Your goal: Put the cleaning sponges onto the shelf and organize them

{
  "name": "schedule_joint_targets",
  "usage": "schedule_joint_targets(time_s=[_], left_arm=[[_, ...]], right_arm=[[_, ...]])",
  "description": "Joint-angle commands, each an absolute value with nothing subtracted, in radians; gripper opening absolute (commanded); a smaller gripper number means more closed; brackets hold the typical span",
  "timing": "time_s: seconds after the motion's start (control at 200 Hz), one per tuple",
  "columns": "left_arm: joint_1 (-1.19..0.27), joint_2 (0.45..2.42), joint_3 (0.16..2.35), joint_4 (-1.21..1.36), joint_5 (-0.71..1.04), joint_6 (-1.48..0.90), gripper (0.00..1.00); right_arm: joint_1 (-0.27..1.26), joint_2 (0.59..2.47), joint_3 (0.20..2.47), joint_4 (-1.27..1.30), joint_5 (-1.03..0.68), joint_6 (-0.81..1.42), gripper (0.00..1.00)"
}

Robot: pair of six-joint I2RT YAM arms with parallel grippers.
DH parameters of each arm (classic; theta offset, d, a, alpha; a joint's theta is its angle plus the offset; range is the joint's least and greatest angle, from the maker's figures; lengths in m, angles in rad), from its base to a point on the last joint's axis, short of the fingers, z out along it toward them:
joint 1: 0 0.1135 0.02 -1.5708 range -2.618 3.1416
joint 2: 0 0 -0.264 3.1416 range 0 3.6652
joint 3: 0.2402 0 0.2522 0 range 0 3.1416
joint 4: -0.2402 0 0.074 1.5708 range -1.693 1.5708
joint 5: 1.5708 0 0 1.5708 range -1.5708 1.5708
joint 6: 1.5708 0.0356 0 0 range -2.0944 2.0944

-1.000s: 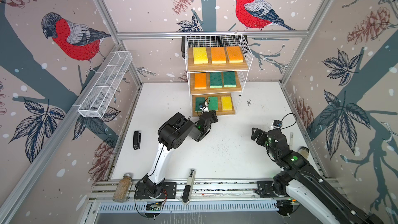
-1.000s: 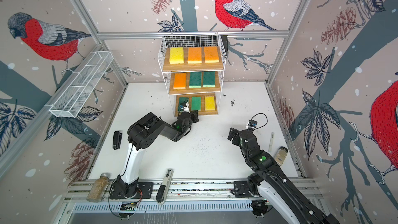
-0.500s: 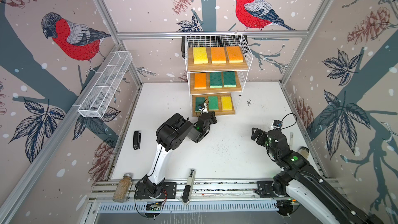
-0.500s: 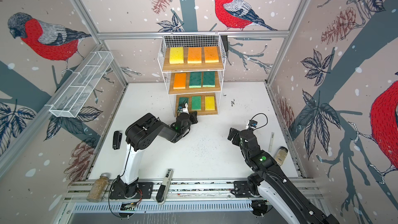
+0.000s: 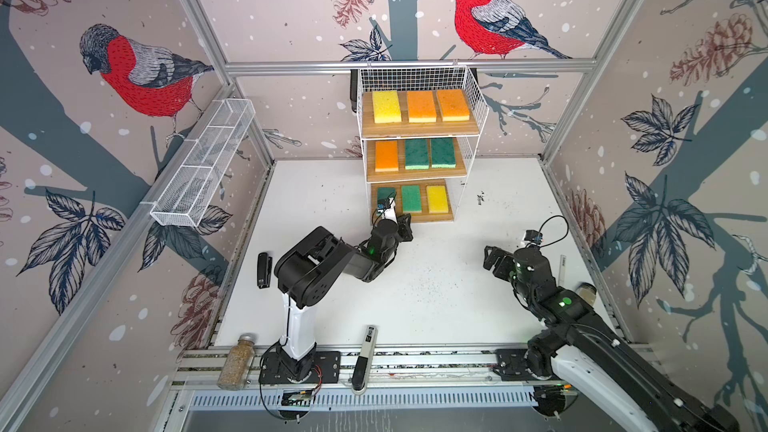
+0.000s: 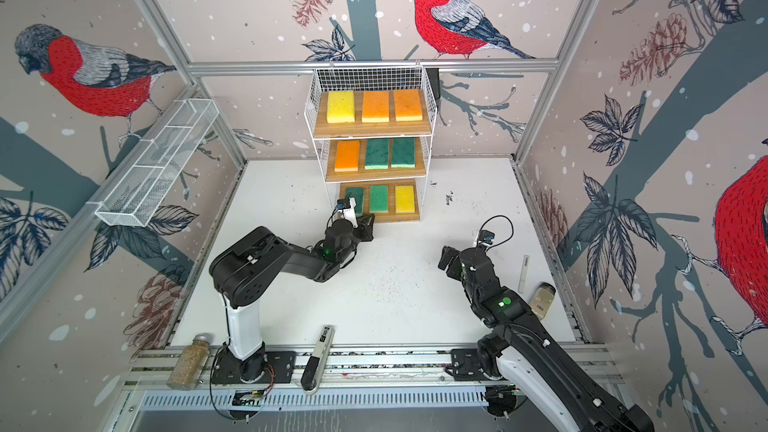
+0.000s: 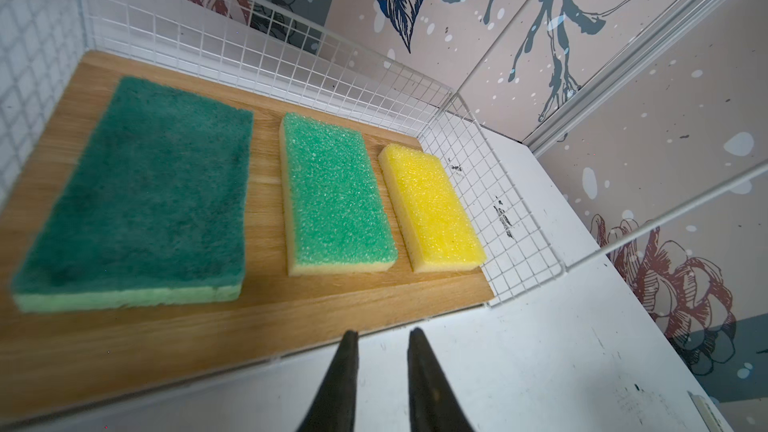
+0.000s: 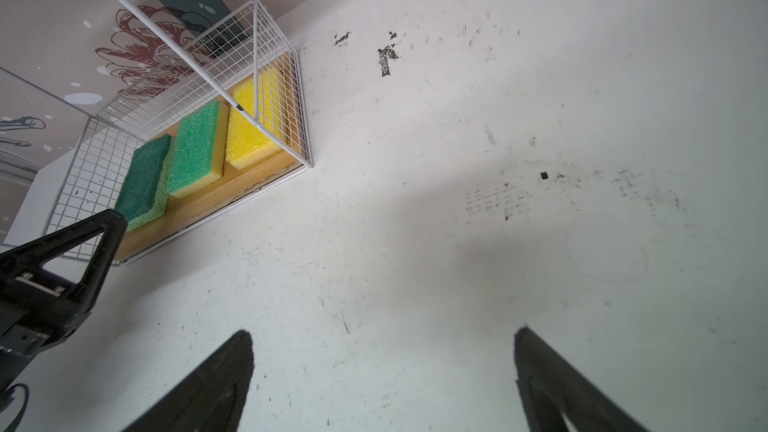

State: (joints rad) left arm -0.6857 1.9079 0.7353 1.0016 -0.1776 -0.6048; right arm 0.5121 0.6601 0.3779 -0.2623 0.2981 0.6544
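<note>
The shelf (image 5: pixel 419 131) (image 6: pixel 370 131) stands at the back. Its top board carries a yellow sponge (image 5: pixel 386 106) and two orange ones, and the middle board an orange sponge (image 5: pixel 386 155) and two green ones. On the bottom board (image 7: pixel 266 309) lie a dark green sponge (image 7: pixel 141 197), a lighter green sponge (image 7: pixel 336 193) and a yellow sponge (image 7: pixel 432 209). My left gripper (image 7: pixel 383 332) (image 5: pixel 405 224) hovers at that board's front edge, open by a narrow gap with nothing in it. My right gripper (image 8: pixel 382 332) (image 5: pixel 490 257) stands wide open over bare table to the right.
A long white mesh basket (image 5: pixel 203 164) hangs on the left wall. A small black object (image 5: pixel 264 270) lies left of the left arm. A jar (image 5: pixel 237 361) and a pen-like tool (image 5: pixel 361 361) sit on the front rail. Another jar (image 5: pixel 586 292) stands at the right.
The left arm's elbow has swung left and toward the front, while its gripper stays by the bottom board's front edge. The right arm has not moved.
</note>
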Motion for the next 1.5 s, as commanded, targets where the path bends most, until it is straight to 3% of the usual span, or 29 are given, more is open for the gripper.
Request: schedule_joint_targets(time_s=[0.0, 0.4, 0.555, 0.715, 0.885, 1.126, 1.376, 1.406, 1.431, 1.496], left_arm=[[-0.688, 1.828, 0.672, 0.999, -0.196, -0.55, 0.25], [-0.692, 1.368, 0.531, 0.586, -0.33, -0.399, 0.37], [-0.69, 1.222, 0.509, 0.417, -0.475, -0.423, 0.45], [-0.687, 1.087, 0.427, 0.392, -0.61, -0.349, 0.58], [-0.645, 0.978, 0.372, 0.349, -0.644, -0.322, 0.67], [-0.431, 0.899, 0.293, 0.343, -0.548, -0.385, 0.76], [-0.243, 0.929, 0.329, 0.362, -0.486, -0.354, 0.85], [-0.219, 0.937, 0.336, 0.363, -0.475, -0.349, 0.88], [-0.198, 0.944, 0.34, 0.366, -0.468, -0.349, 0.98], [-0.153, 0.958, 0.334, 0.397, -0.46, -0.349, 0.99]], right_arm=[[0.512, 0.679, 0.397, -0.214, 0.291, 0.67, 0.97], [0.514, 0.78, 0.49, -0.202, 0.377, 0.656, 0.98], [0.515, 0.818, 0.523, -0.2, 0.418, 0.646, 0.99], [0.512, 0.856, 0.544, -0.178, 0.469, 0.621, 1.0], [0.481, 0.941, 0.577, -0.142, 0.508, 0.579, 1.0], [0.38, 1.088, 0.668, -0.12, 0.528, 0.548, 0.99], [0.263, 1.122, 0.649, 0.038, 0.475, 0.458, 0.99], [0.247, 1.124, 0.641, 0.06, 0.471, 0.447, 1.0], [0.234, 1.125, 0.634, 0.078, 0.471, 0.438, 1.0], [0.197, 1.129, 0.613, 0.127, 0.466, 0.419, 1.0]])
